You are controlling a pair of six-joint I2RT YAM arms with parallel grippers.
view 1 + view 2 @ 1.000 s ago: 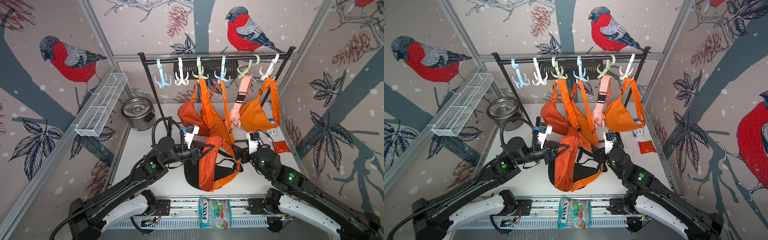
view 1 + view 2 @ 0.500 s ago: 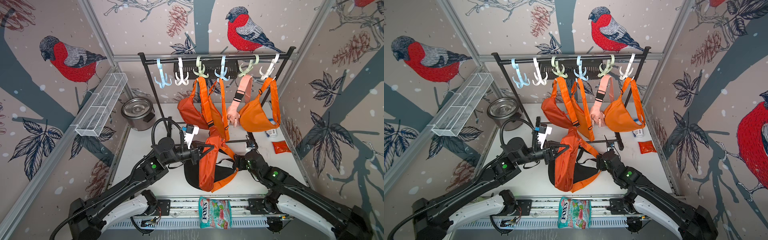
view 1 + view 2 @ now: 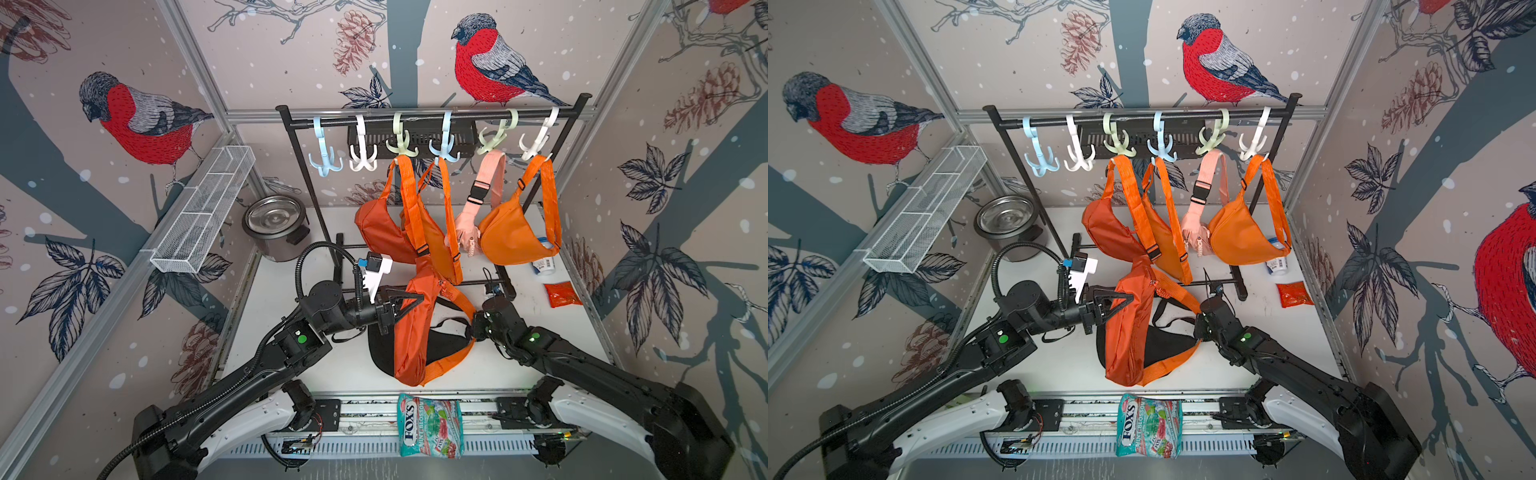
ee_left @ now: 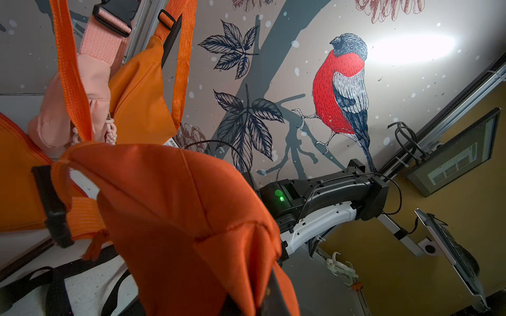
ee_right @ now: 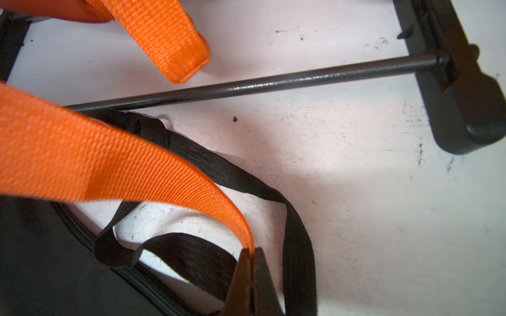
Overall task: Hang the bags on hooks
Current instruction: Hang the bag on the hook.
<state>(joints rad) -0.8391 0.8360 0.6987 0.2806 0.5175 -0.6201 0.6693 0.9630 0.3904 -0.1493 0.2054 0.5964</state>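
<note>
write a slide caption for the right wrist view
Right pincer shut on the woven orange strap, above a black fabric bag lying on the white tabletop

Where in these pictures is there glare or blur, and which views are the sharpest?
Left wrist view: a white glare patch on the wall beside the painted bird; the orange bag near the lens is soft. Right wrist view: the orange strap blurs toward the lens, and the table looks washed out. In both top views everything is sharp and evenly lit.
</note>
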